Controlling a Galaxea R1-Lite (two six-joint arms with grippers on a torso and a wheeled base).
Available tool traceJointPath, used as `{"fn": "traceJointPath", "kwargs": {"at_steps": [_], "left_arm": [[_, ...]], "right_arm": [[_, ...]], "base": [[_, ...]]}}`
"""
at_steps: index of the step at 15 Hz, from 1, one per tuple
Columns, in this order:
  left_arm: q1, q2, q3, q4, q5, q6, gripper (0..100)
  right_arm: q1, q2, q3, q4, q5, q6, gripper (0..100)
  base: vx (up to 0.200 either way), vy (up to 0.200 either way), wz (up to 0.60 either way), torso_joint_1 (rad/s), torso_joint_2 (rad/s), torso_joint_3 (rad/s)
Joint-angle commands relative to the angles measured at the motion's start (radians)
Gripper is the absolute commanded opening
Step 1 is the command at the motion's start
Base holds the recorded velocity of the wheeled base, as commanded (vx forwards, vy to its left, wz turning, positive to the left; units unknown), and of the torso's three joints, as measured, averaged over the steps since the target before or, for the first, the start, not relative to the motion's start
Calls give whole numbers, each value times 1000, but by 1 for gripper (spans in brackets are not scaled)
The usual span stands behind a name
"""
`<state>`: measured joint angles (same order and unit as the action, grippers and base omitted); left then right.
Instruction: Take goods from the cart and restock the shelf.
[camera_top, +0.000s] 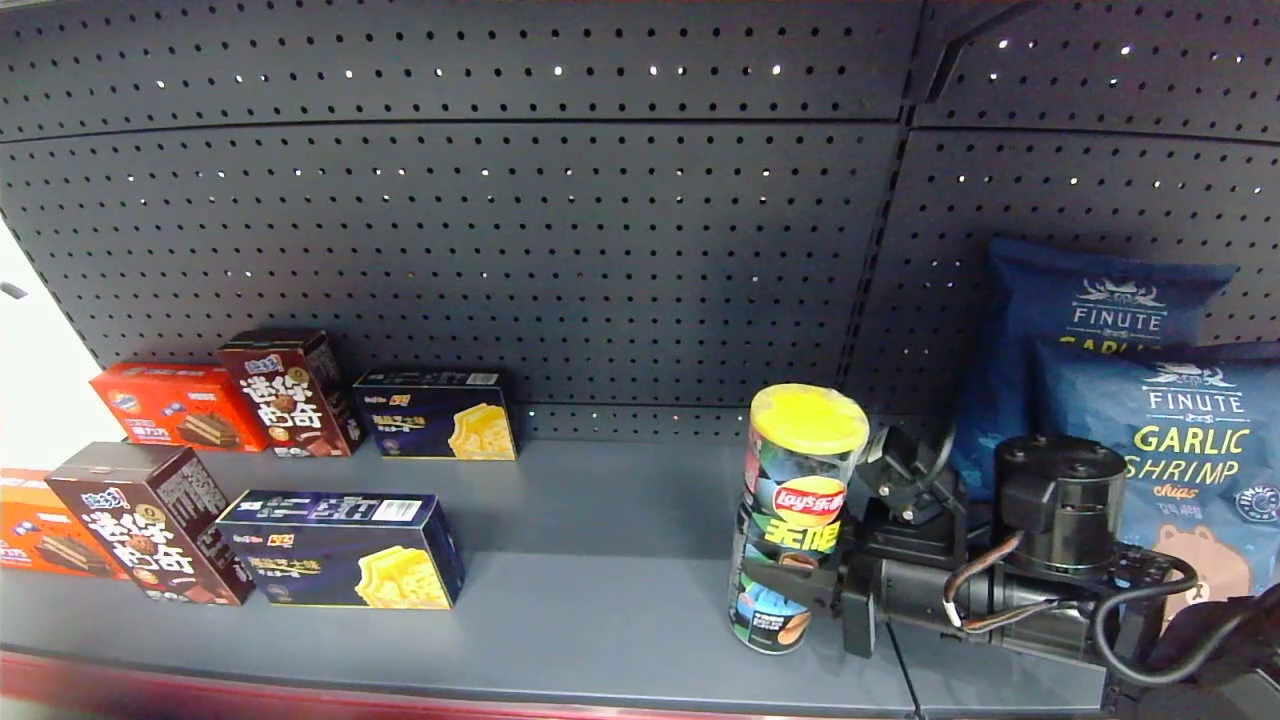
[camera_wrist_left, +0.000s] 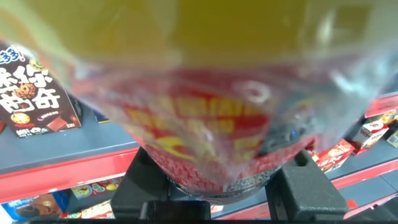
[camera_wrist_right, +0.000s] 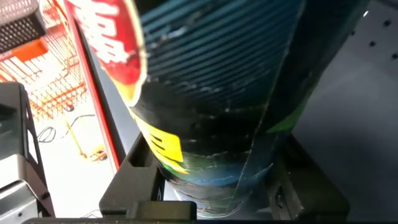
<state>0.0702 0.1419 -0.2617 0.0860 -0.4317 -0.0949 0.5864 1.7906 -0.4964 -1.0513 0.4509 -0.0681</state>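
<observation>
A chip can (camera_top: 795, 515) with a yellow lid and dark, colourful label stands upright on the grey shelf (camera_top: 600, 600), right of the middle. My right gripper (camera_top: 790, 590) comes in from the right and is shut on the can's lower half. In the right wrist view the same can (camera_wrist_right: 211, 93) sits between the black fingers (camera_wrist_right: 134, 171). In the left wrist view a red can (camera_wrist_left: 205, 130) with a yellow lid sits very close, held between my left gripper's (camera_wrist_left: 217, 190) black fingers (camera_wrist_left: 305, 190).
Red, brown and dark blue snack boxes (camera_top: 345, 550) stand in two rows at the shelf's left. Blue shrimp chip bags (camera_top: 1190, 450) lean at the right, just behind my right arm. A pegboard wall (camera_top: 560, 250) closes the back. An orange wire cart (camera_wrist_right: 43, 81) stands below.
</observation>
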Motion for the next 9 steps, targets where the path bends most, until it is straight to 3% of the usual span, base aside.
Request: {"fn": "traceJointPath", "kwargs": {"at_steps": [1,5,6,9], "left_arm": [[0,4,2,0,-1,0,0],[0,2,7,0,-1,0,0],[0,2,7,0,-1,0,0],[-1,4,9,0,-2,0,0]], "right_arm": [[6,26,-1,-1,0,-1,0],[18,32,1,-1,-1,-2,0],[18,30,1,-1,-4,2,100],[16,0,42,-3,-12,-1,100]], "base": [[0,0,0,0,0,0],[0,0,0,0,0,0],[0,0,0,0,0,0],[0,0,0,0,0,0]]}}
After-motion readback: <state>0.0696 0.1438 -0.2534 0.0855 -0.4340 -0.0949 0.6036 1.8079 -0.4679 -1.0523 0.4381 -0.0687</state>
